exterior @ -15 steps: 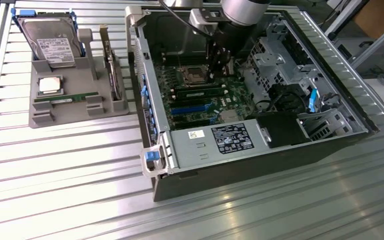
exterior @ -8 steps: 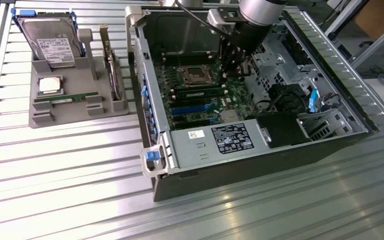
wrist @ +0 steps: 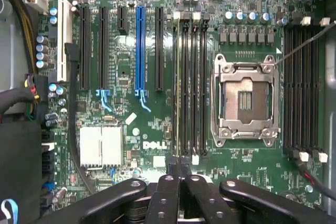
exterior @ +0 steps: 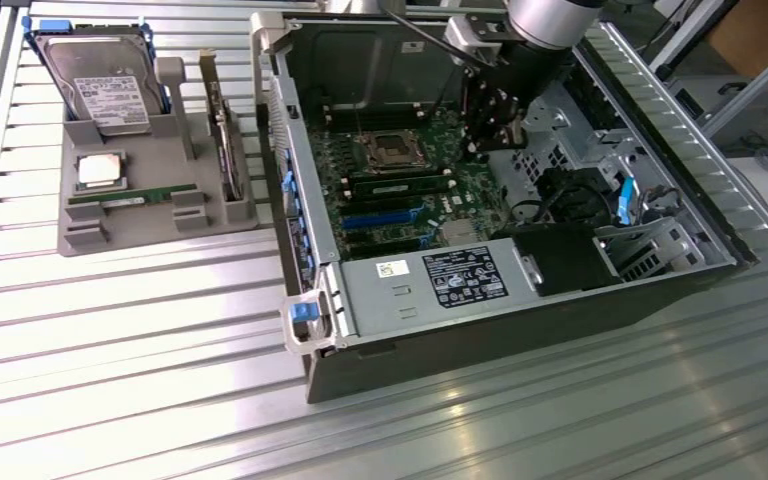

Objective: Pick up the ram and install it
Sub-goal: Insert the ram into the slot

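Observation:
One ram [exterior: 131,196], a thin green stick, lies in the grey holder [exterior: 84,235] on the exterior view's left. A second ram [exterior: 400,186] stands in a memory slot on the motherboard inside the open computer case [exterior: 307,330]. In the wrist view this ram [wrist: 178,87] is seen edge-on in the slot nearest the blue expansion slot [wrist: 139,45]. My gripper [exterior: 495,135] hangs above the motherboard, beyond the processor socket [exterior: 391,150]. In the wrist view my gripper [wrist: 178,162] is shut with nothing between the fingertips [wrist: 171,162], in line with that slot.
The holder also carries a hard drive [exterior: 104,85], a square silver processor chip [exterior: 100,170] and a card with a bracket [exterior: 231,150]. Inside the case sit the power supply [exterior: 438,285], cables [exterior: 558,200] and the empty processor socket [wrist: 247,100]. Empty memory slots [wrist: 302,87] flank it.

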Tool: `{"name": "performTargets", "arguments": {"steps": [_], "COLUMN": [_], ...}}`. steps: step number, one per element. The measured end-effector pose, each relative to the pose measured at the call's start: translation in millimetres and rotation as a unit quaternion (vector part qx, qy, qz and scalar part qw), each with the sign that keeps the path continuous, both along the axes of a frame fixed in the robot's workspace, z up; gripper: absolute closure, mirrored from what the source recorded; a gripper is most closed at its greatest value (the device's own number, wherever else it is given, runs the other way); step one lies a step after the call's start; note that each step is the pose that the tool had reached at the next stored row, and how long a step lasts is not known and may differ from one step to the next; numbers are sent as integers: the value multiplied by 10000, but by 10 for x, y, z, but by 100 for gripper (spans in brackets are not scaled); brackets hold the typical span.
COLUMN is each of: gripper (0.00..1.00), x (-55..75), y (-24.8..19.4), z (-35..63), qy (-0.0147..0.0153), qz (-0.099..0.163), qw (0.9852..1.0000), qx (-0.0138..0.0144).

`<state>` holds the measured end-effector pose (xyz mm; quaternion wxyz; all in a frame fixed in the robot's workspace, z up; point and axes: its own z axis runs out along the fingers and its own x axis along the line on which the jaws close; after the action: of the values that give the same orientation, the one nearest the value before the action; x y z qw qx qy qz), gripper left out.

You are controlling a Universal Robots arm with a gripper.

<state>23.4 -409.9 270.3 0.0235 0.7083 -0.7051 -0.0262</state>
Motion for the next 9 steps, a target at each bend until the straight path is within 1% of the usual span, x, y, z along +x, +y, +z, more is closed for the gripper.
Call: {"name": "performTargets", "arguments": {"steps": [2,4,9], "gripper": [89,89,89], "x": [37,103,204], "y": [-1,-6,-7], "z": [30,43,70], "qy": [0,0,0], "qz": [0,0,0], "qw": [10000,10000,10000], "qx": [0,0,-1]}}
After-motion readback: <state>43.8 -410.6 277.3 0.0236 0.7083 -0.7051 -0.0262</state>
